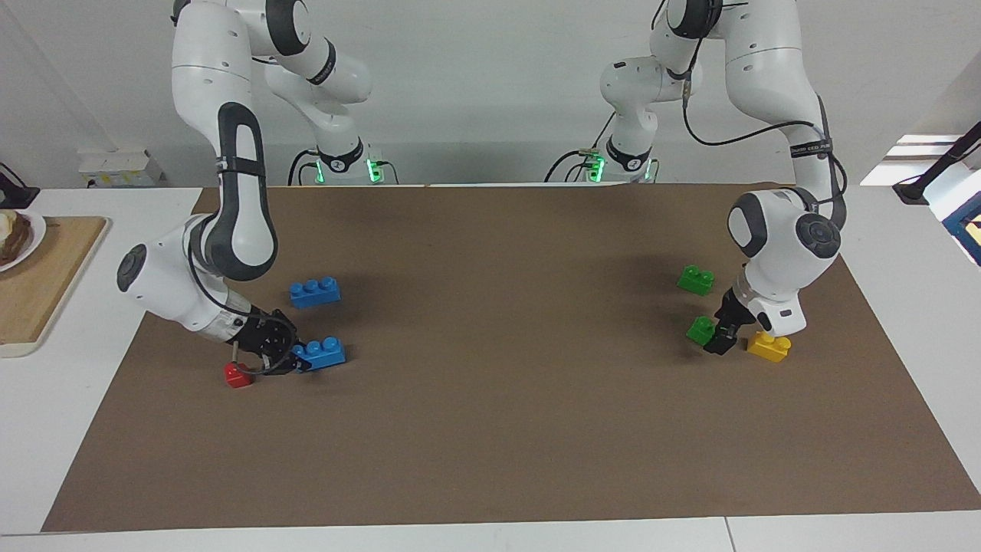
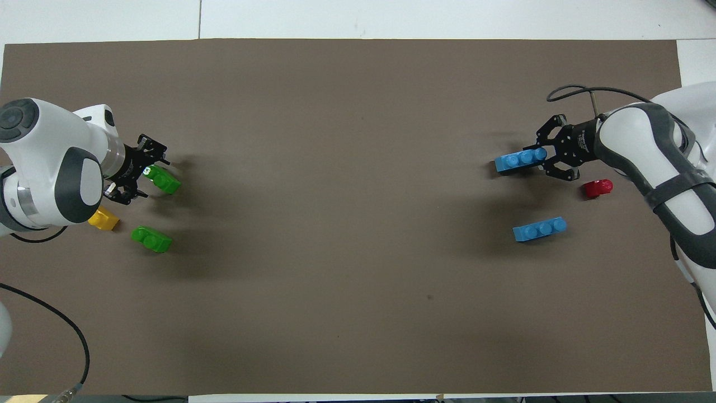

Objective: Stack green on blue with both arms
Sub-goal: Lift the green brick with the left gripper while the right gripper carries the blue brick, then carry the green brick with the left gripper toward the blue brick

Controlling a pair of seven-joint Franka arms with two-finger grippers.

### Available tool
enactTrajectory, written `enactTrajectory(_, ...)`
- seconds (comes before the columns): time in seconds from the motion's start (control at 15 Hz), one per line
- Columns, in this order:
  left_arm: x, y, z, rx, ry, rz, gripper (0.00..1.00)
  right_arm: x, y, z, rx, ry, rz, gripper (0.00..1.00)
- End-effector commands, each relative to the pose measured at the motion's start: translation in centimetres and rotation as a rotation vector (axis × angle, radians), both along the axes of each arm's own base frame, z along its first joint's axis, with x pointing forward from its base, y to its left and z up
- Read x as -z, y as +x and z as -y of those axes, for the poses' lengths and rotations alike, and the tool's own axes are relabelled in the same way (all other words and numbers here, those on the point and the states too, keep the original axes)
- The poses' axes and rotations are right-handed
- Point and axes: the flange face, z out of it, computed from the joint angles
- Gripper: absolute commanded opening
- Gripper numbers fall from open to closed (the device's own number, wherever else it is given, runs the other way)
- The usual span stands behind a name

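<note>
My right gripper (image 1: 293,359) holds the end of a blue three-stud brick (image 1: 323,353) low over the brown mat (image 1: 490,429); it shows in the overhead view too (image 2: 545,158), with that brick (image 2: 517,161). A second blue brick (image 1: 315,292) (image 2: 539,229) lies nearer to the robots. My left gripper (image 1: 719,341) (image 2: 142,172) is low at the end of a green two-stud brick (image 1: 700,330) (image 2: 163,181) on the mat. A second green brick (image 1: 696,280) (image 2: 151,239) lies nearer to the robots.
A red one-stud brick (image 1: 237,375) (image 2: 598,188) lies beside my right gripper. A yellow brick (image 1: 769,346) (image 2: 104,219) lies under my left wrist. A wooden board (image 1: 38,284) with a plate sits off the mat at the right arm's end.
</note>
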Motion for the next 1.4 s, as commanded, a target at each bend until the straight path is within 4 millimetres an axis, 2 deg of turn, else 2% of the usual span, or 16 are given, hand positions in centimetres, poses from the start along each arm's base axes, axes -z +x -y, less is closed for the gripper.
enactTrajectory(0.0, 0.6, -0.6, -0.2, 0.006, 0.002, 0.018, 0.75, -4.1, 1.1, -3.6, 0.079, 0.037, -0.048, 0.00)
enactTrajectory(0.07, 0.5, -0.6, -0.2, 0.006, 0.002, 0.018, 0.55, -5.5, 1.1, -5.6, 0.108, 0.036, -0.061, 0.00)
enactTrajectory(0.2, 0.5, -0.5, -0.2, 0.006, 0.002, 0.018, 0.07, -7.4, 0.7, -11.1, 0.111, 0.038, -0.075, 0.00)
enactTrajectory(0.27, 0.4, -0.4, -0.2, 0.006, 0.002, 0.019, 0.00, -8.0, 0.5, -13.9, 0.140, 0.041, -0.091, 0.00)
enactTrajectory(0.53, -0.2, -0.2, 0.6, 0.004, 0.002, 0.024, 0.00, -9.0, -1.5, -23.7, 0.143, 0.036, -0.122, 0.00)
enactTrajectory(0.67, -2.5, 0.6, 1.4, -0.020, 0.002, 0.033, 0.00, -8.0, -3.9, -28.7, 0.105, 0.026, -0.103, 0.00)
enactTrajectory(0.73, -4.4, 1.1, 2.1, -0.056, 0.002, 0.040, 0.00, -7.4, -4.6, -30.1, 0.130, 0.038, -0.110, 0.00)
enactTrajectory(1.0, -10.0, 2.3, 8.2, -0.297, 0.000, 0.038, 0.00, -4.6, -7.4, -35.0, 0.183, 0.060, -0.116, 0.00)
enactTrajectory(1.07, -10.8, 1.8, 10.1, -0.333, -0.001, 0.042, 0.00, -3.8, -8.3, -36.4, 0.178, 0.057, -0.106, 0.00)
enactTrajectory(1.33, -13.3, -0.9, 18.4, -0.511, 0.002, 0.043, 0.00, -1.7, -9.4, -38.5, 0.229, 0.075, -0.108, 0.00)
